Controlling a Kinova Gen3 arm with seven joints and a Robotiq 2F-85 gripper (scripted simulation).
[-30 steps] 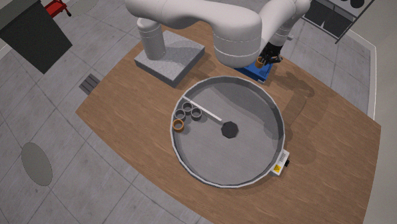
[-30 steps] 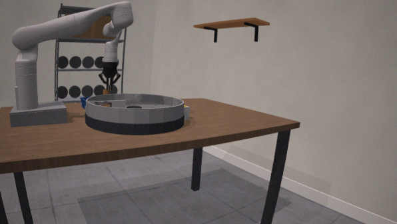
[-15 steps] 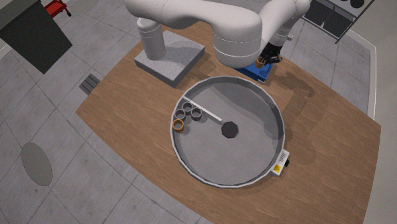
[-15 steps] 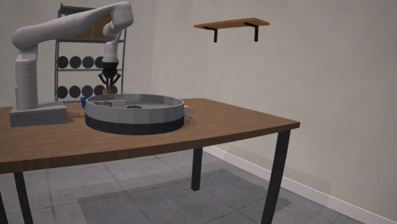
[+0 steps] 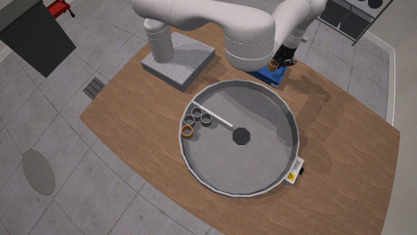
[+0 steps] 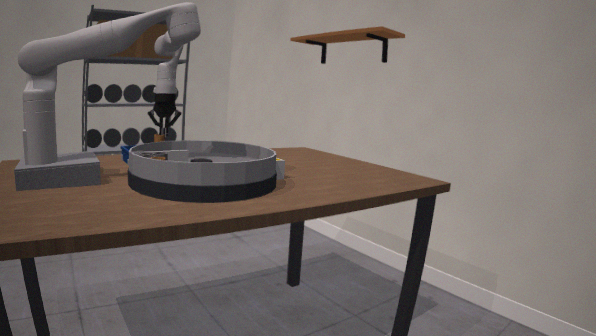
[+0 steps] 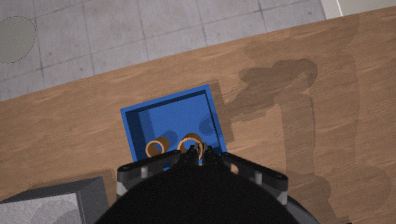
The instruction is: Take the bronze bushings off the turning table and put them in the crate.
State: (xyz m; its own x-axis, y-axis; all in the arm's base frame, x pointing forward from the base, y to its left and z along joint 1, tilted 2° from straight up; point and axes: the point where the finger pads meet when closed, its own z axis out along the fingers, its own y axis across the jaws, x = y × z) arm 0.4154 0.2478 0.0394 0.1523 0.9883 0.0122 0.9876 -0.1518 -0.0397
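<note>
The gripper [image 5: 277, 65] [image 6: 164, 133] [image 7: 200, 148] is nearly closed, its fingers pinching the wall of a bronze bushing [image 5: 272, 66] [image 6: 159, 138] [image 7: 180, 145]. In the wrist view the held bushing lies toward nine o'clock of the fingertips, with its near-three-o'clock edge at the grip; in the exterior view it hangs upright toward seven o'clock. It is over the blue crate [image 5: 264, 80] [image 6: 125, 154] [image 7: 165, 97]. A second bronze bushing [image 7: 164, 144] is inside the crate, at nine o'clock of the held one in the wrist view. In the top view the crate sits outside the turning table [image 5: 241, 168] [image 6: 202, 172], toward one o'clock. On the turning table, another bronze bushing [image 5: 187, 136] stands near the wall at nine o'clock; three steel bushings [image 5: 196, 117] are grouped toward ten o'clock, beside the pale bar [image 5: 216, 116].
</note>
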